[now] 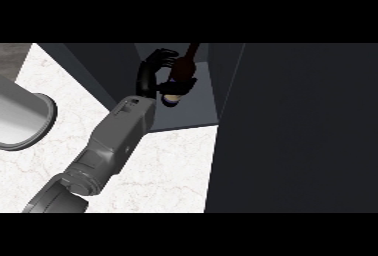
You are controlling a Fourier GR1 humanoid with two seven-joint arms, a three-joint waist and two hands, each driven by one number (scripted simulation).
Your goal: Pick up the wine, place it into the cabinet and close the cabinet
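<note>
At the upper middle of the frame, the left hand (156, 75) is curling around the wine bottle (182, 67) inside the open cabinet (193, 107).

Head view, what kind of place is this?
Most likely a kitchen: a white marbled counter, a dark cabinet standing open, and a metal pot-like vessel at the left. The left hand holds a wine bottle inside the cabinet.

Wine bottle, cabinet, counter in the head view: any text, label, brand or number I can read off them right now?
None readable.
wine bottle: held in the left hand inside the open cabinet; no lettering visible.
cabinet door: plain dark.
counter: marbled white, no markings.
</note>
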